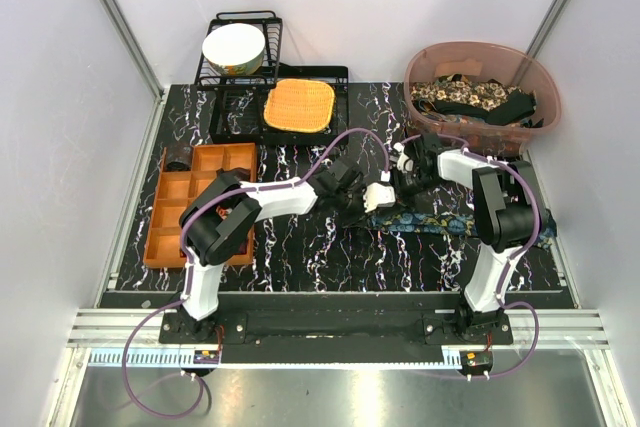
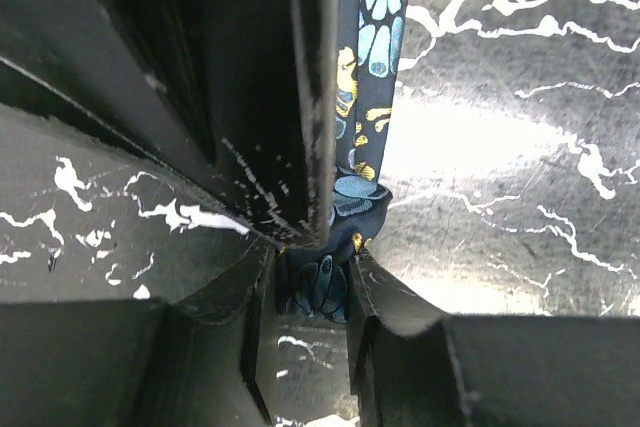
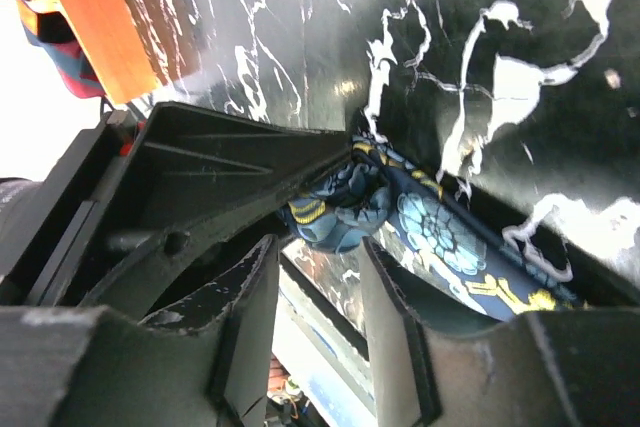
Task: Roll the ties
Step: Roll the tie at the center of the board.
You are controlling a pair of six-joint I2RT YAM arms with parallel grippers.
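Note:
A dark blue tie (image 1: 440, 219) with teal-yellow print lies on the black marble table, running right from the middle. Its left end is bunched where both grippers meet. My left gripper (image 1: 358, 199) is shut on that bunched end, which fills the gap between its fingertips in the left wrist view (image 2: 312, 277); the tie (image 2: 362, 77) runs away from it. My right gripper (image 1: 392, 190) faces it from the right, and its fingertips (image 3: 318, 247) stand apart just short of the same bunch of tie (image 3: 340, 209). Several more ties fill a pink bin (image 1: 483, 97) at the back right.
An orange compartment tray (image 1: 198, 202) sits at the left beside the left arm. A black dish rack (image 1: 240, 77) with a white bowl (image 1: 233, 47) and an orange woven mat (image 1: 298, 105) stands at the back. The left gripper's black body (image 3: 200, 177) fills the right wrist view's left.

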